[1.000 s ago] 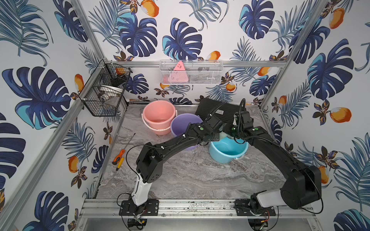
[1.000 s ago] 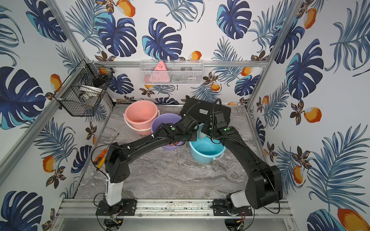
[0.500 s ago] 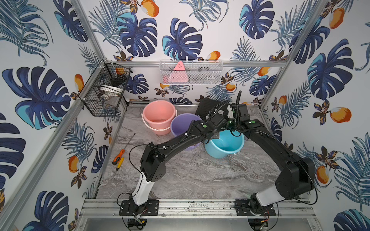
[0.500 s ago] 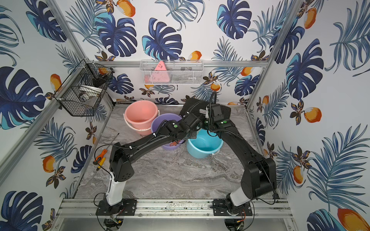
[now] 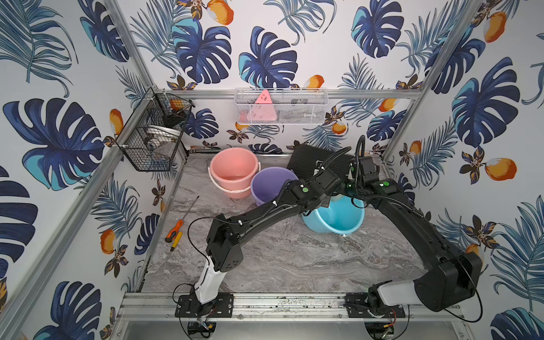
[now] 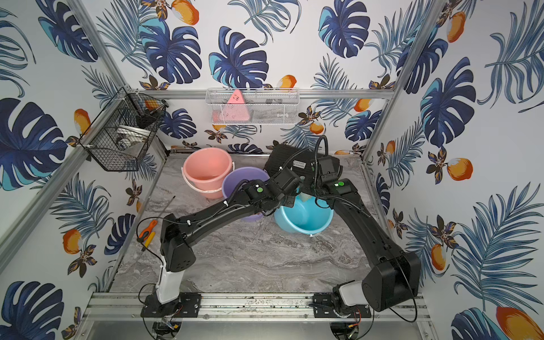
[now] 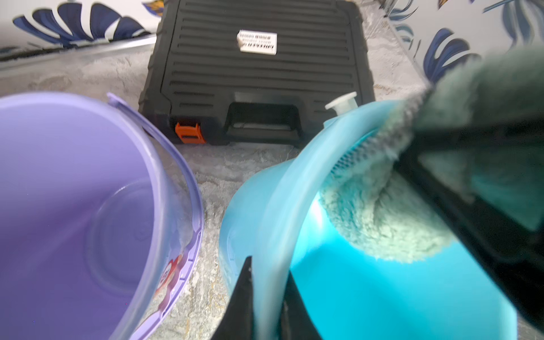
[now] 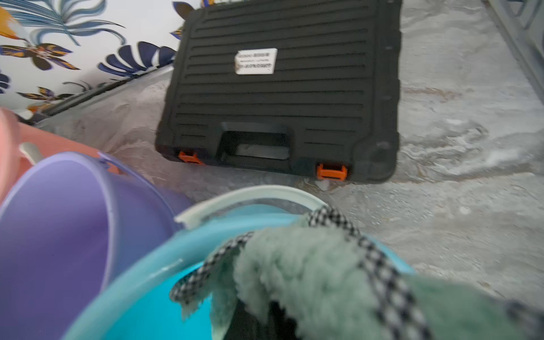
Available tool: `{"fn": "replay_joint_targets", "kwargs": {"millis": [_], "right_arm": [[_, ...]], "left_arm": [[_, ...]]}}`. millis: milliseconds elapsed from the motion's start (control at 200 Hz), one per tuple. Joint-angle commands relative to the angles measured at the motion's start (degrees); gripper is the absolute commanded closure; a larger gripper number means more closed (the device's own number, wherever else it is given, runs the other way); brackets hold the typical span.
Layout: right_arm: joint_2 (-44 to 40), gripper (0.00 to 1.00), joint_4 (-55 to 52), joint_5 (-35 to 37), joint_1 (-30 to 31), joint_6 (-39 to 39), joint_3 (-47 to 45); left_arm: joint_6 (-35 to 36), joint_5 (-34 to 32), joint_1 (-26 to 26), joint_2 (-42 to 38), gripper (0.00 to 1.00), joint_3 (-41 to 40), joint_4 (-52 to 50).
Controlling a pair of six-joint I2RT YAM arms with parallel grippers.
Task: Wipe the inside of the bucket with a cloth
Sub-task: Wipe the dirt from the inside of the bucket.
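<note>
Cloth (image 7: 382, 217): pale grey-green fleece with a black-and-white checked edging, bunched in the right gripper (image 7: 412, 159), whose jaws are closed on it. The cloth (image 8: 294, 265) lies inside the blue bucket (image 5: 338, 217), pressed against the upper inner wall just below the far rim.

Blue bucket (image 6: 306, 217): is held tilted right of centre over the marble-patterned table (image 5: 279, 259). The left gripper (image 7: 269, 268) is clamped on its left rim, one finger outside the wall and one inside.

Adjacent items:
- Purple bucket (image 5: 270, 182): just left of the blue bucket, upright; whether the two touch cannot be told.
- Pink bucket (image 5: 234, 167): farther left, toward the far wall, against the purple bucket.
- Black tool case (image 7: 259, 73): lies flat just beyond the blue bucket, orange latches facing it.
- Two screwdrivers, orange-handled (image 5: 176, 229) and yellow-handled (image 5: 176, 240): near the left edge of the table, well apart from the buckets.

Wall fittings: a black wire basket (image 5: 153, 138) on the left frame post; a white mesh basket (image 5: 281, 107) on the far rail.
</note>
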Motion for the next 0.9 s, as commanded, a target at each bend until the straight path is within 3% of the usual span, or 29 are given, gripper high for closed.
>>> {"fn": "replay_joint_targets", "kwargs": {"millis": [0, 485, 891], "right_arm": [[-2.57, 1.00, -2.07, 2.04, -1.04, 2.22, -2.83], [-16.94, 1.00, -8.53, -4.16, -2.11, 7.80, -14.27], [-21.55, 1.00, -7.55, -27.64, -0.08, 9.63, -20.68]], "left_arm": [[2.53, -1.92, -0.14, -1.00, 1.00, 0.86, 5.76], [2.65, -3.70, -0.14, 0.23, 1.00, 2.22, 6.45], [2.12, -3.49, -0.14, 3.31, 1.00, 5.60, 5.83]]}}
